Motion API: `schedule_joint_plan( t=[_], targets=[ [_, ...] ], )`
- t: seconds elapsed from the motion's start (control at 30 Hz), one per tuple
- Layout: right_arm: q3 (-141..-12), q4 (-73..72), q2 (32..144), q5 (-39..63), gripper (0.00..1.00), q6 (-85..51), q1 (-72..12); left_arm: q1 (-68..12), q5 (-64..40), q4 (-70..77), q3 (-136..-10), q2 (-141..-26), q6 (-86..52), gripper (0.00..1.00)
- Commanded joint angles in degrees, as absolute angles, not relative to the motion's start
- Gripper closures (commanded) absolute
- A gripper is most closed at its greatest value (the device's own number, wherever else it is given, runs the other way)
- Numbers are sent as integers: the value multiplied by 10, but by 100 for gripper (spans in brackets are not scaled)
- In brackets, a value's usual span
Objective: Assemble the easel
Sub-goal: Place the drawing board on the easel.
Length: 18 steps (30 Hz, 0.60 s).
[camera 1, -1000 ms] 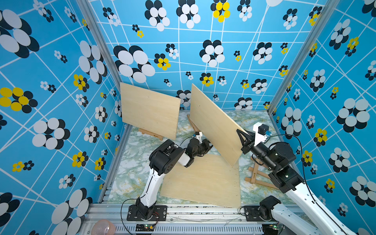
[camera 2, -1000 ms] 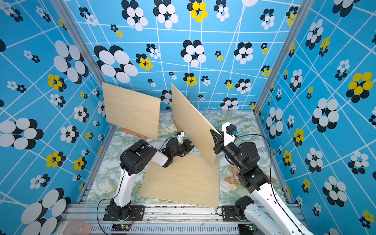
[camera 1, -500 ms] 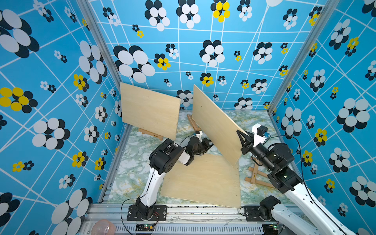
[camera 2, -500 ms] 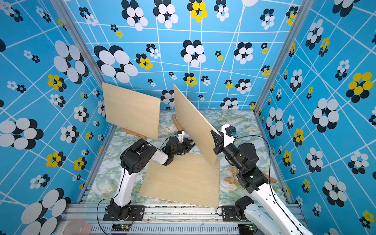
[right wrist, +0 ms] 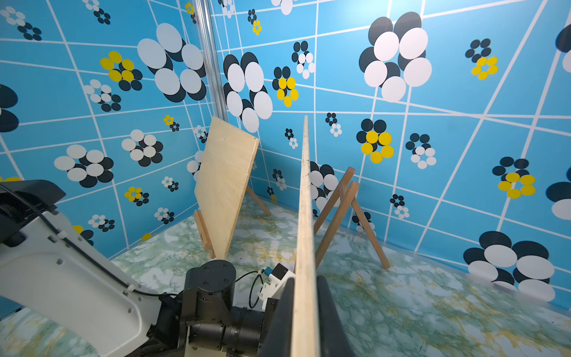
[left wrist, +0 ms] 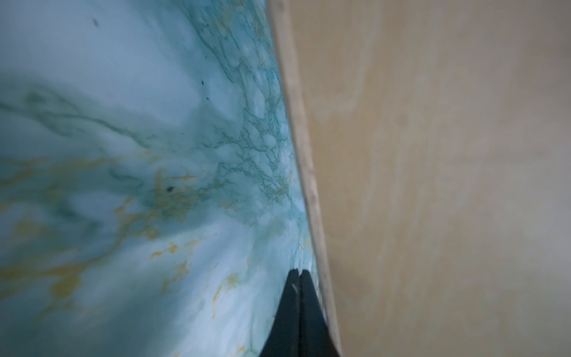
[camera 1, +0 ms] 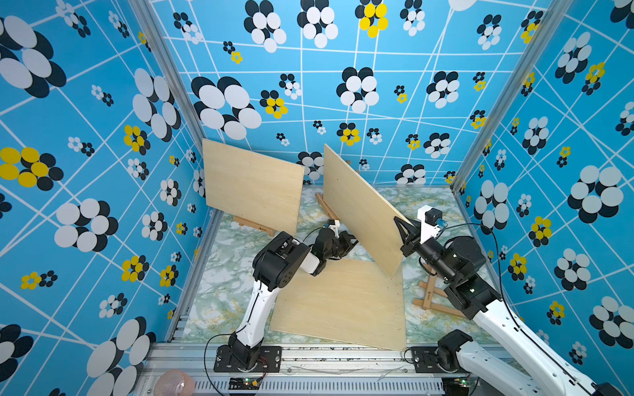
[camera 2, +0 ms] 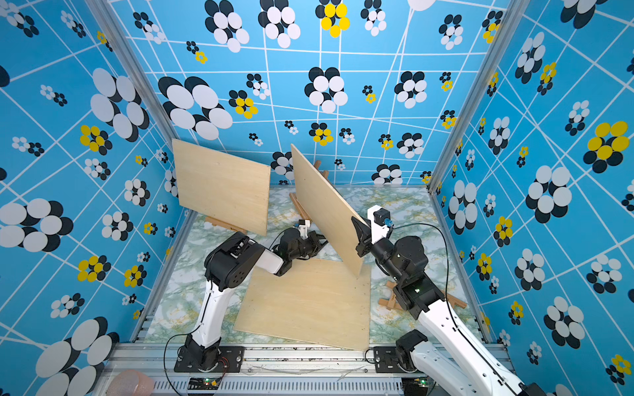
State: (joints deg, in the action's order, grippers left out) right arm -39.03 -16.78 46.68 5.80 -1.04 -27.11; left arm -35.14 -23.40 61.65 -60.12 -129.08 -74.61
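My right gripper (camera 1: 399,229) (camera 2: 358,229) (right wrist: 305,279) is shut on the edge of a plywood board (camera 1: 363,212) (camera 2: 326,209) (right wrist: 306,201), which it holds on edge and tilted above the table. A bare wooden easel stand (right wrist: 343,204) (camera 1: 322,204) (camera 2: 297,205) stands just behind that board. My left gripper (camera 1: 350,240) (camera 2: 319,241) (left wrist: 299,272) is shut and empty, low over the marble table (left wrist: 123,154), its tips right beside the board's lower edge (left wrist: 309,201).
A second board (camera 1: 252,188) (camera 2: 223,192) (right wrist: 225,185) leans on an easel (camera 1: 254,226) at the back left. A third board (camera 1: 343,305) (camera 2: 308,305) lies flat at the front. Another easel (camera 1: 429,298) (camera 2: 387,298) lies under my right arm. Blue patterned walls enclose the table.
My right gripper and the board it holds have drifted slightly to the left. The left gripper has stayed low beside the board.
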Motion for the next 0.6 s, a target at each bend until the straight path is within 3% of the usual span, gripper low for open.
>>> schedule_joint_plan(
  t=[0.0,0.57],
  targets=[
    [-414,-240,462,68,100,-35,-279,-345,-254,691,-617,-1290,-750,97],
    [-399,-239,473,38,100,-40,-276,-334,-266,692,-616,-1306,-759,96]
  ],
)
